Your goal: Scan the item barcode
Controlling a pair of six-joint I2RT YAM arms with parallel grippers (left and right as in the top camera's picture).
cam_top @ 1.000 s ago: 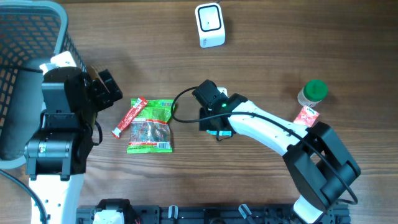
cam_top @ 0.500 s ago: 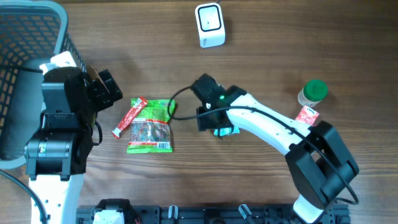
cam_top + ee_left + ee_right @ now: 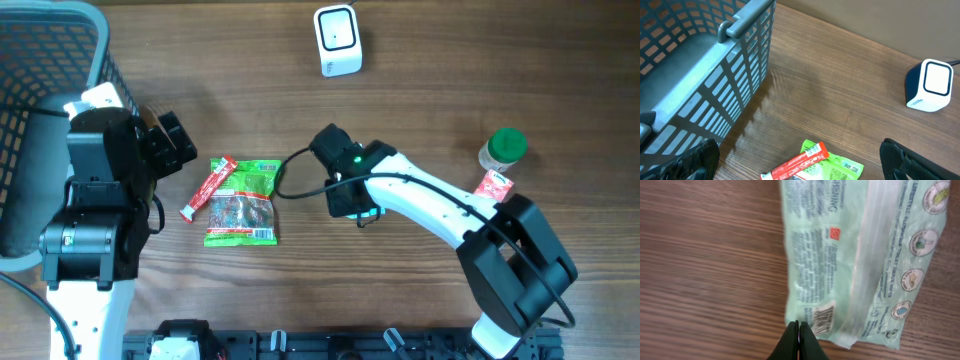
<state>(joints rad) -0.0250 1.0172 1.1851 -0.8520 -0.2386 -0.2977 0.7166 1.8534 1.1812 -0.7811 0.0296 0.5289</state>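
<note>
Near the middle of the brown wooden table [image 3: 710, 255]: right gripper [image 3: 798, 326] closed all the way, tips just over the lower edge of the pale green translucent plastic packet [image 3: 855, 260], just beside its printed black barcode [image 3: 824, 316]. Packet flat on the wood. Left gripper [image 3: 172, 142] spread wide, holding nothing, beside the grey mesh basket [image 3: 100, 40], well apart from the packet.
</note>
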